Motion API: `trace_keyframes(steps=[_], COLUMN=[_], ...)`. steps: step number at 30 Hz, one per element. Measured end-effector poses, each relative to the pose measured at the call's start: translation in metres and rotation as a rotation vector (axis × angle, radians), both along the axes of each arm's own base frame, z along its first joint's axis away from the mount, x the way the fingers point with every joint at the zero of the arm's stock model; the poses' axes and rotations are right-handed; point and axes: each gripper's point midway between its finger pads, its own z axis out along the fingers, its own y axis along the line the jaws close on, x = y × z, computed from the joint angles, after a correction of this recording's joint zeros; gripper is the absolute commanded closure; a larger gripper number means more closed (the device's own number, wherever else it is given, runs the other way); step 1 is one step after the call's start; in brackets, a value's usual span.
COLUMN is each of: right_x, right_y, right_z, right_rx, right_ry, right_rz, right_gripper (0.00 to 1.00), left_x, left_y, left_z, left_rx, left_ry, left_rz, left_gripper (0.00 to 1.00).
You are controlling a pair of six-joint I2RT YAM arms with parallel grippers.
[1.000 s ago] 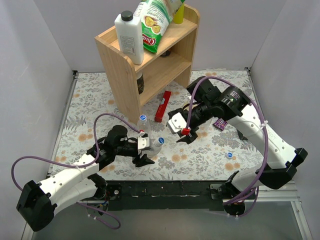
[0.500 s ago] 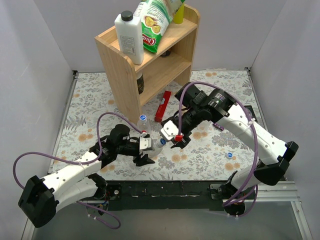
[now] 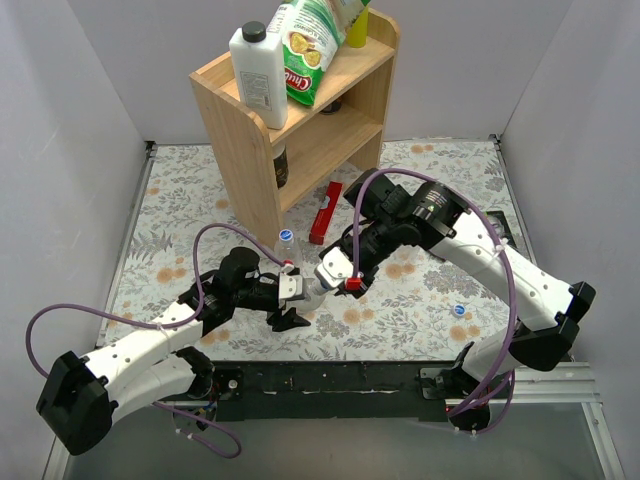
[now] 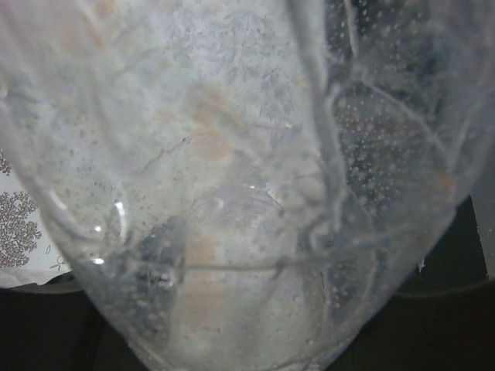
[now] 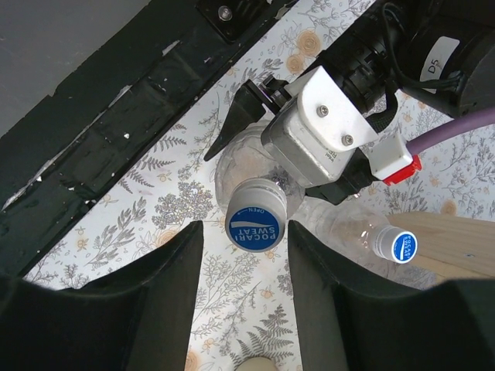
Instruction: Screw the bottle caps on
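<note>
My left gripper [image 3: 291, 300] is shut on a clear bottle [image 3: 314, 290] that is held up off the floral table; its wet wall fills the left wrist view [image 4: 232, 193]. That bottle carries a blue cap [image 5: 253, 226]. My right gripper [image 3: 337, 272] is open right above it, and in the right wrist view [image 5: 245, 232] the cap sits between the two dark fingers [image 5: 158, 297] without touching them. A second capped bottle [image 3: 285, 241] stands just behind and also shows in the right wrist view [image 5: 394, 244]. A loose blue cap [image 3: 459, 310] lies to the right. A third bottle is not in view.
A wooden shelf [image 3: 250, 140] stands at the back with a white jug [image 3: 258, 75] and a green snack bag [image 3: 305, 45] on top. A red bar [image 3: 325, 212] lies by its foot. A black rail [image 3: 330, 378] runs along the near edge.
My right gripper has moved left and toward me a little, from right beside to just above the capped bottle in the left gripper. The left gripper and its bottle have stayed put.
</note>
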Motion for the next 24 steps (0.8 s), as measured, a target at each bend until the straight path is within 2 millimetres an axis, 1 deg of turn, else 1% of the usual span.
trace_keyframes(steps=[7,10,14,24], right_x=[0.000,-0.001,0.000,0.002], right_y=[0.002,0.003,0.005,0.007], right_z=[-0.004,-0.006,-0.006,-0.011], right_rx=[-0.013,-0.019,-0.022,-0.051], right_ry=[0.004,0.004,0.001,-0.017], right_rz=[0.005,0.011,0.015,0.009], right_gripper=[0.51,0.55,0.62,0.73], left_x=[-0.001,-0.001,-0.001,-0.003], left_y=[0.000,-0.001,-0.001,0.002], left_z=[-0.002,-0.003,-0.004,-0.008], left_rx=[0.005,0.006,0.007,0.027], left_ry=[0.011,0.013,0.012,0.023], left_rz=[-0.005,-0.009,-0.013,-0.009], left_gripper=[1.00,1.00,1.00,1.00])
